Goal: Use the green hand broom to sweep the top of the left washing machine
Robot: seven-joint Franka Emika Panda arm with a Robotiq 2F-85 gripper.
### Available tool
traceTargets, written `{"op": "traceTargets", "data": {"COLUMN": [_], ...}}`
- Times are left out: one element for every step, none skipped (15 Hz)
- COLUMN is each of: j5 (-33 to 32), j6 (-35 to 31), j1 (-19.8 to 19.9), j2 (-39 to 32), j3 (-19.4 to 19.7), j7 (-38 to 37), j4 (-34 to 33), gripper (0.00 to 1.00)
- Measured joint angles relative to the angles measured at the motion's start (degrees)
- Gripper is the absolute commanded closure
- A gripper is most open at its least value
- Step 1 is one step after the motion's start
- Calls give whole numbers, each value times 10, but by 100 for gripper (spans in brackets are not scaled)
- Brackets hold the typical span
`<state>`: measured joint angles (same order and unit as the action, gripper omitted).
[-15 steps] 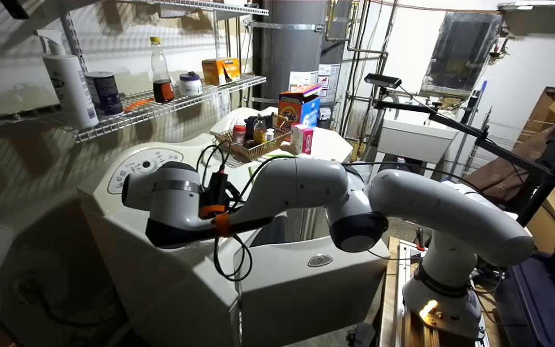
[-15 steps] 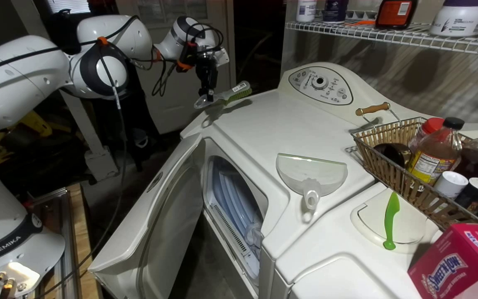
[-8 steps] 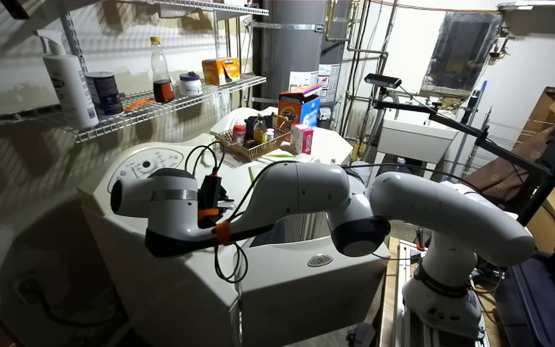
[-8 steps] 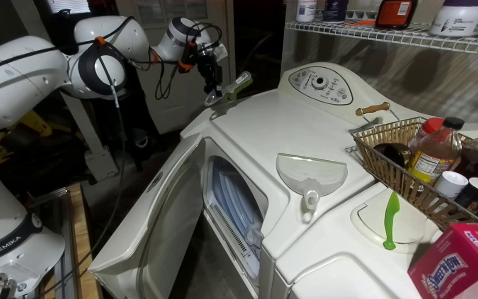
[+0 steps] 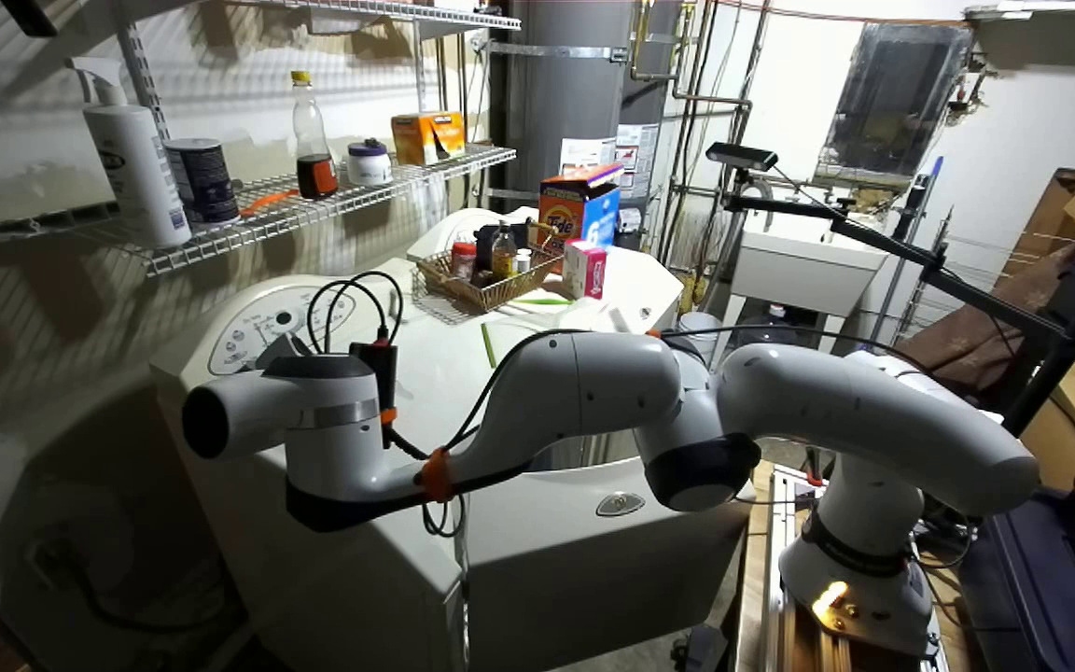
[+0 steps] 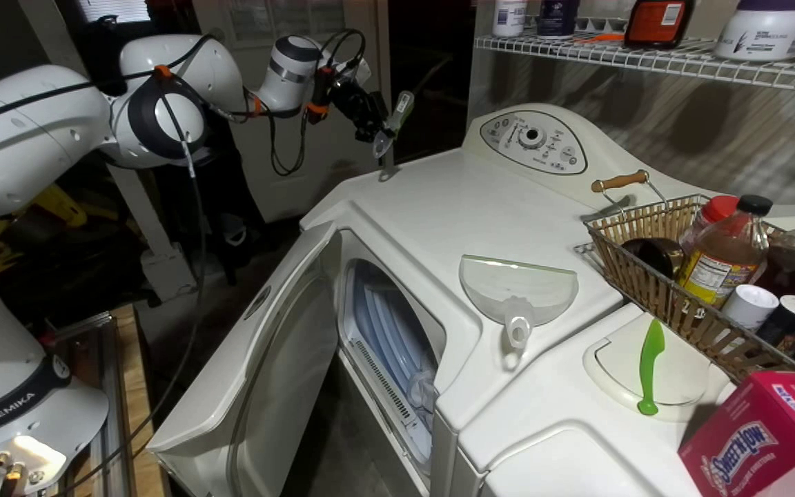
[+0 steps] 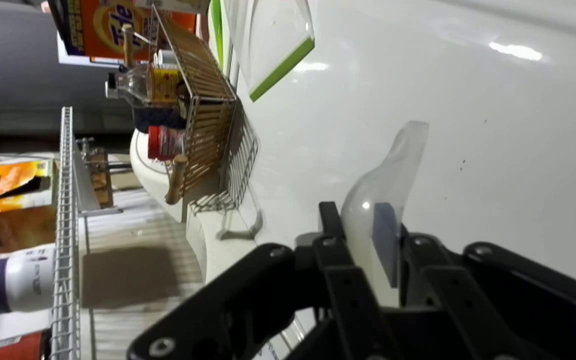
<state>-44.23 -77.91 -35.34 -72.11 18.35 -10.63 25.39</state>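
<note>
I have my gripper (image 7: 367, 226) pinching the broom (image 6: 403, 108) by its clear handle (image 7: 385, 182), holding it tilted above the washer (image 6: 453, 200).

Washing machine (image 6: 439, 200) top: wide lane open across the mid., betw. gripper (image 7: 365, 225) (green hand broom (image 7: 388, 172) in its grip) at 1 end & dustpan (image 6: 518, 286) nr. the opp. end; room to pass there. Dustpan blocks that end, handle twd. next machine (image 6: 542, 393). Basket (image 6: 635, 279) stands past it twd. the back, bottles (image 6: 725, 252) poking above rim. Raised ctrl panel (image 6: 535, 141) walls off the back edge; wire shelf (image 6: 646, 63) sits higher, w/ a gap betw. Open door (image 6: 280, 373) juts out in front, in the way low down.
</note>
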Motion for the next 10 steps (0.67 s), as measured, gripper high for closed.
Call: {"op": "traceTargets", "data": {"j5": [-6, -13, -15, -15, -15, -15, -14, -14, -14, -14], "j6": [-19, -41, -60, -71, -72, -70, -59, -40, -12, 18], "j1": [0, 0, 0, 0, 0, 0, 0, -1, -1, -2], "j2": [0, 0, 1, 3, 5, 7, 10, 12, 15, 17], "j3": [1, 1, 1, 0, -3, -5, -8, -11, -15, -18], "j7": [2, 6, 11, 20, 32, 45, 61, 76, 91, 103], "j4": [0, 0, 0, -1, -1, -1, -1, -1, 0, 0], "gripper": [95, 95, 95, 95, 95, 95, 95, 95, 95, 95]}}
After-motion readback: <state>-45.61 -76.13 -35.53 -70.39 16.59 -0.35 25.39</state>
